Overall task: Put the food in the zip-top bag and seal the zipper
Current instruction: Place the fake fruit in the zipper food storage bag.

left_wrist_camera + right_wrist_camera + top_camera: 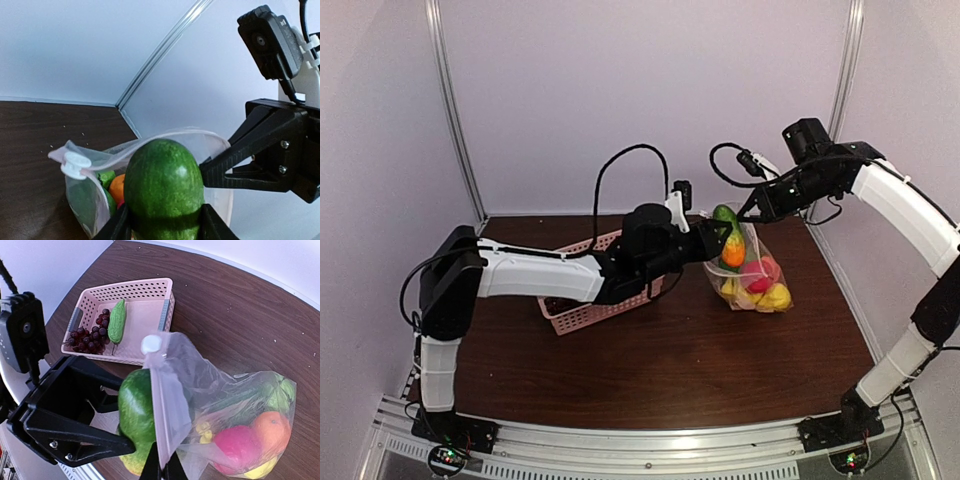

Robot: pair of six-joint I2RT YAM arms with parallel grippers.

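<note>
My left gripper (718,238) (165,216) is partly open around a glossy green fruit (164,192) (136,412) (725,218) with a yellowish base. It holds the fruit at the open mouth of the zip-top bag (760,278) (225,405). The right gripper (752,212) (162,471) is shut on the bag's mouth edge and holds it up. The white zipper slider (75,164) (151,344) sits at one end of the mouth. Inside the bag lie a red apple (240,447), an orange (270,427), yellow pieces and a green one.
A pink lattice basket (582,312) (150,290) stands left of the bag under my left arm. It holds dark purple grapes (90,333) and a bumpy green vegetable (118,320). White walls close the table's back and sides.
</note>
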